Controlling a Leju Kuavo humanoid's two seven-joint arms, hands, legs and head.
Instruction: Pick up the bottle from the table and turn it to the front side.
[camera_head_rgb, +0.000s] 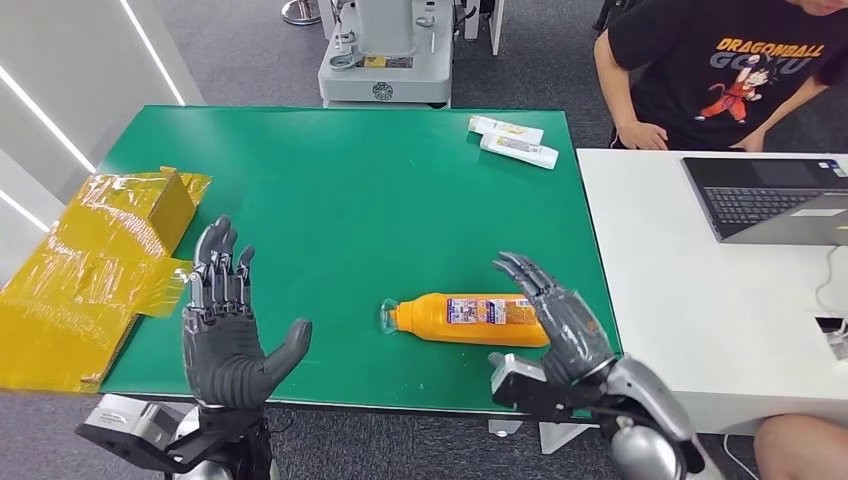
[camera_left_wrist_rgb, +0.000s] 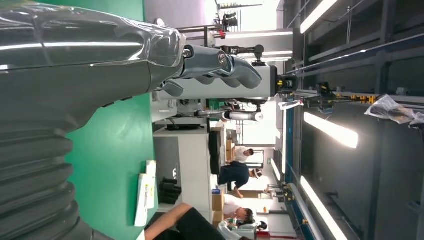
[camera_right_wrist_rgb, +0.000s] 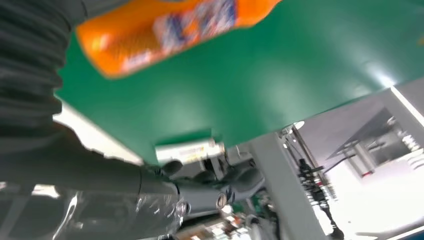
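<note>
- Head view: the bottle (camera_head_rgb: 468, 319) is seen lying on its side on the green table (camera_head_rgb: 350, 190), near the front edge. The right hand (camera_head_rgb: 556, 318) is poised at its base, fingers spread — nothing grasped — apparently for the pickup. The left hand (camera_head_rgb: 228, 323) is raised, released, kept aside.
- Left wrist view: fingers (camera_left_wrist_rgb: 220, 67) are seen curved, holding nothing.
- Right wrist view: the bottle is blurred, clear of the hand — no contact.

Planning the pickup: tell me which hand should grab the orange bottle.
Right. The right hand hovers open at the base end of the orange bottle, which lies on the green table; the left hand is raised, open, well aside.
</note>
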